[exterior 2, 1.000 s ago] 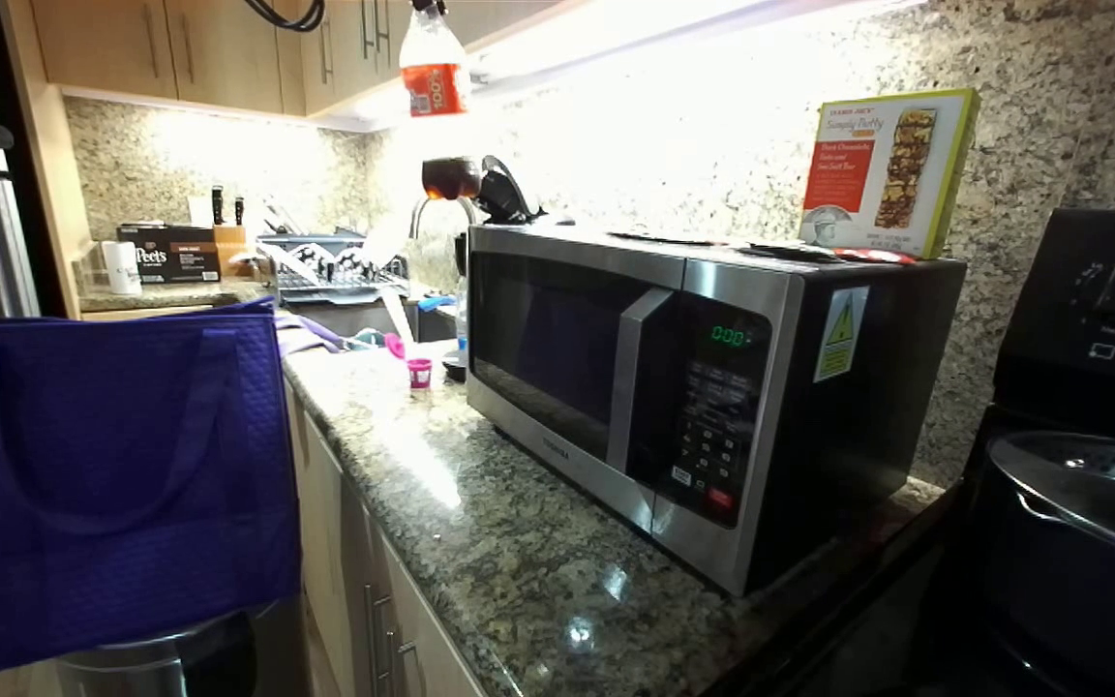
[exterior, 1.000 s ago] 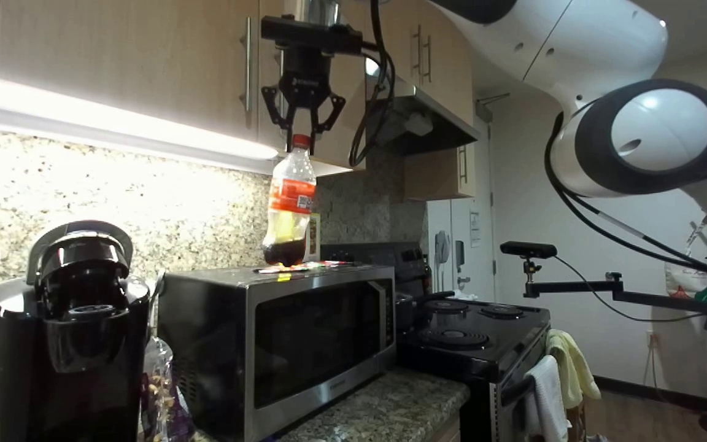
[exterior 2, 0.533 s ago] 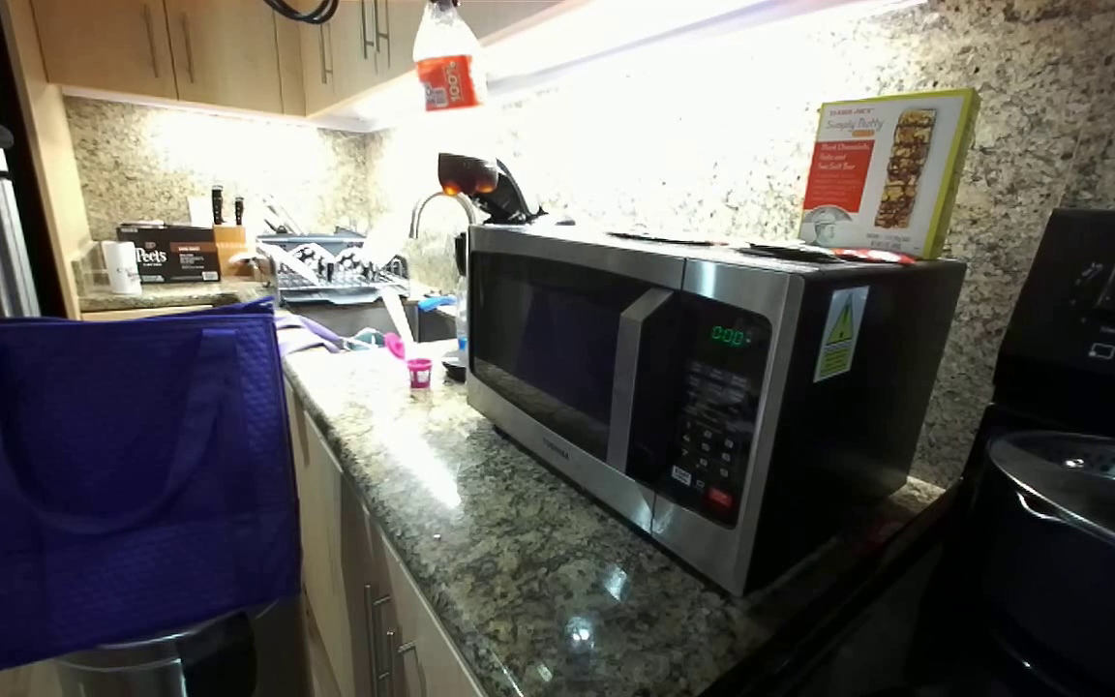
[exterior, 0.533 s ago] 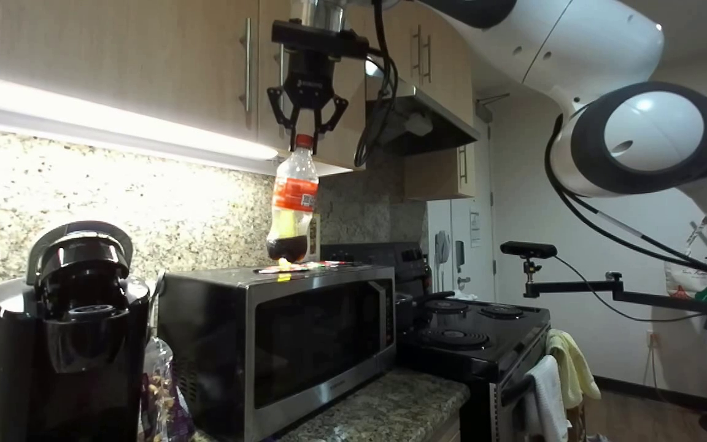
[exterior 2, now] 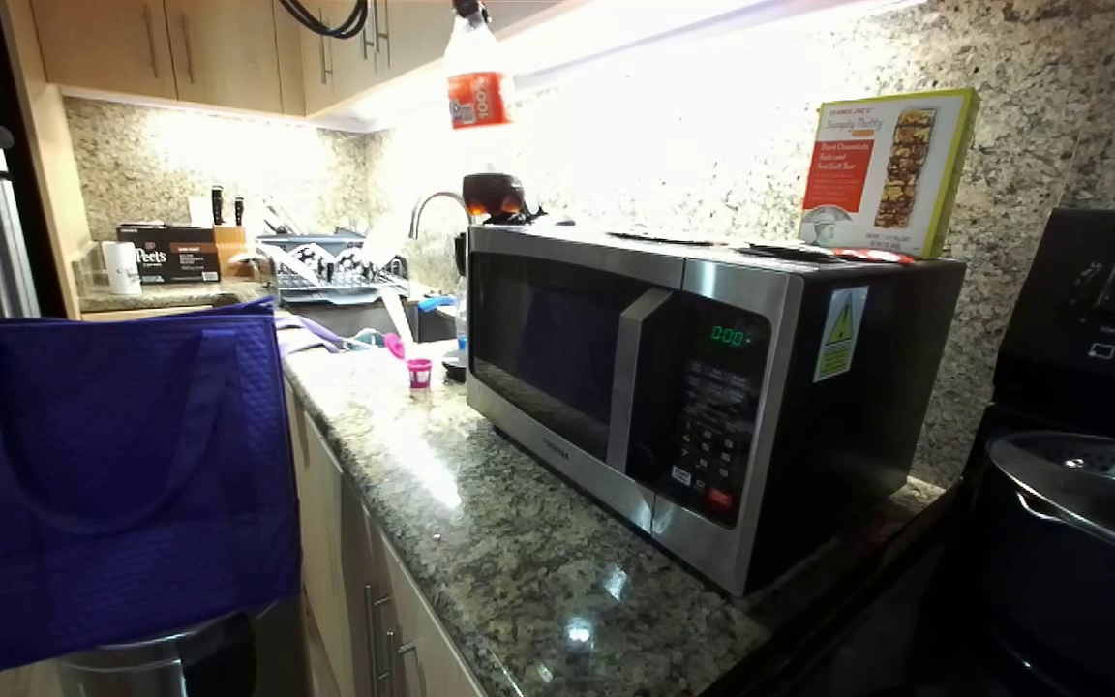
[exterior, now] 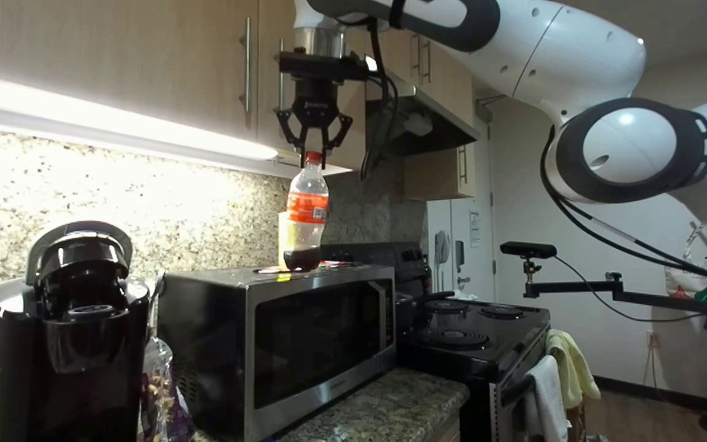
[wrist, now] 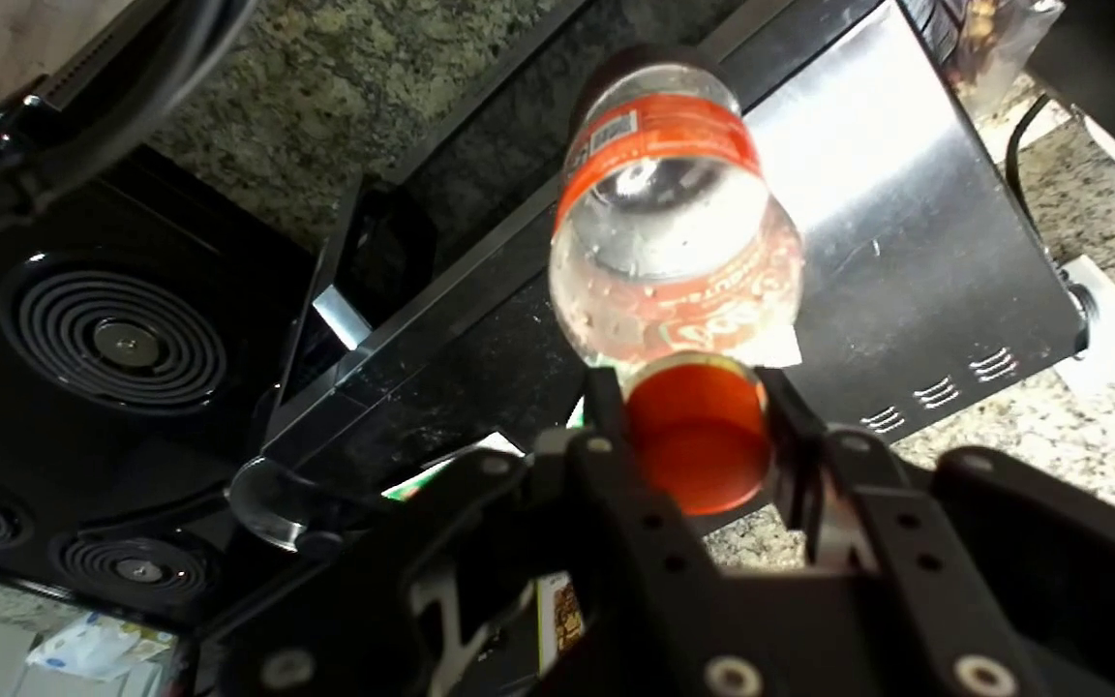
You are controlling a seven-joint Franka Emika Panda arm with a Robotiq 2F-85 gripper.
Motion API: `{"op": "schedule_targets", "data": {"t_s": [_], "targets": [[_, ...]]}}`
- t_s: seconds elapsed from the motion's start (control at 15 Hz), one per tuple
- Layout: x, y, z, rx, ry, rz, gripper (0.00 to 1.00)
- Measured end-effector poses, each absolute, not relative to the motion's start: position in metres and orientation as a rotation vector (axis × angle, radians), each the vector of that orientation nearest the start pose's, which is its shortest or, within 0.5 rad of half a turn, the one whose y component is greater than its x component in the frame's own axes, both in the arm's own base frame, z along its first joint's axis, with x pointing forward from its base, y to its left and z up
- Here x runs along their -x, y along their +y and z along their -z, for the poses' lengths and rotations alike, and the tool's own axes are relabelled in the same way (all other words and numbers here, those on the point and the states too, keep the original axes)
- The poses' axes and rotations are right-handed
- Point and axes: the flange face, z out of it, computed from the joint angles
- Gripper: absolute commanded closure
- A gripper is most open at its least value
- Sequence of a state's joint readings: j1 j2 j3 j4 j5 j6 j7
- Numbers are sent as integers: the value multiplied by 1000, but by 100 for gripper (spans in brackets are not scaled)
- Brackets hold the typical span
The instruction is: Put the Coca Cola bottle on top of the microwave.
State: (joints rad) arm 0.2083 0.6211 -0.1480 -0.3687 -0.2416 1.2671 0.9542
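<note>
One black coffee maker (exterior: pixel 65 368) stands leftmost in an exterior view; next the microwave (exterior: pixel 323 331), set back from the front edge of the tabletop (exterior: pixel 390 405). At the microwave's top, slightly tilted, is the Coca Cola bottle (exterior: pixel 308 209), the hand (exterior: pixel 313 161) narrowed onto its cap, pinching both sides; whether its base touches is unclear. Then the stove (exterior: pixel 504 341) adjoins the tabletop's right edge.

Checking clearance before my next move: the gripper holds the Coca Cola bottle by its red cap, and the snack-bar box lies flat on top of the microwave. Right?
Not quite: the snack-bar box stands upright on top of the microwave, not flat, as an exterior view shows. The rest is right: the gripper holds the Coca Cola bottle by its red cap.
</note>
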Motion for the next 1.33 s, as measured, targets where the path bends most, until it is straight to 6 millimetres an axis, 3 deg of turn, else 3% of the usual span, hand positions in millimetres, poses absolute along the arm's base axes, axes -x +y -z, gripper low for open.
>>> {"op": "schedule_targets", "data": {"t_s": [0.33,0.87,1.33], "targets": [[-644,46,-753,2794,1471,734,85],[-663,42,-744,2802,1393,815,85],[-666,42,-740,2812,1383,812,85]]}}
